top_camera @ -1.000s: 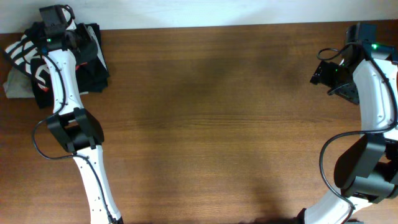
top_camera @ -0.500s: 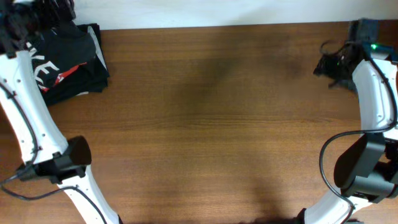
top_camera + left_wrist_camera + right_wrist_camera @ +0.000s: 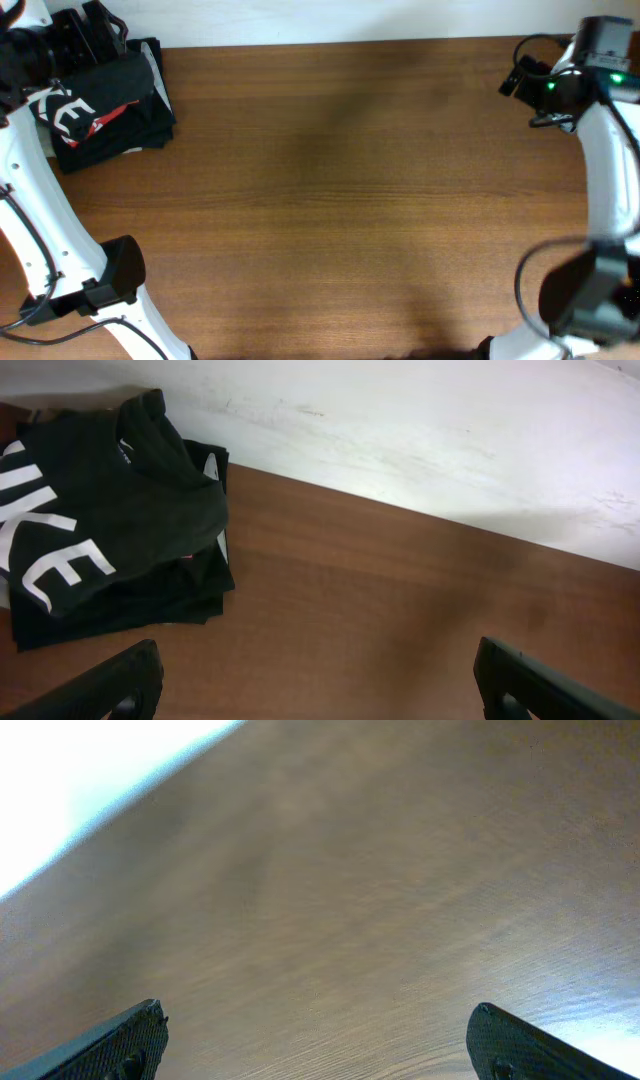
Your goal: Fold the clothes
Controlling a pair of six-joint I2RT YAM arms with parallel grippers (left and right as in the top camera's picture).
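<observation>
The clothes [image 3: 100, 105] lie as a folded dark pile at the table's far left corner, white lettering and a red mark on top. In the left wrist view the clothes [image 3: 110, 520] sit at the upper left, stacked in layers. My left gripper [image 3: 80, 35] hovers at the pile's back edge. Seen from the wrist, the left gripper [image 3: 316, 660] is open with only bare wood between its fingers. My right gripper [image 3: 530, 85] hangs at the far right corner. In its own view the right gripper [image 3: 318, 1020] is open over bare wood.
The brown wooden table [image 3: 350, 200] stretches between the two arms. A white wall [image 3: 420, 430] runs along its back edge, close behind the pile. The left arm's base link [image 3: 110, 275] stands at the near left and the right arm's base link [image 3: 585, 290] at the near right.
My left gripper has opened and let go of the clothes, and its arm has swung out to the left. The pile now shows its lettered face. The right gripper has shifted slightly.
</observation>
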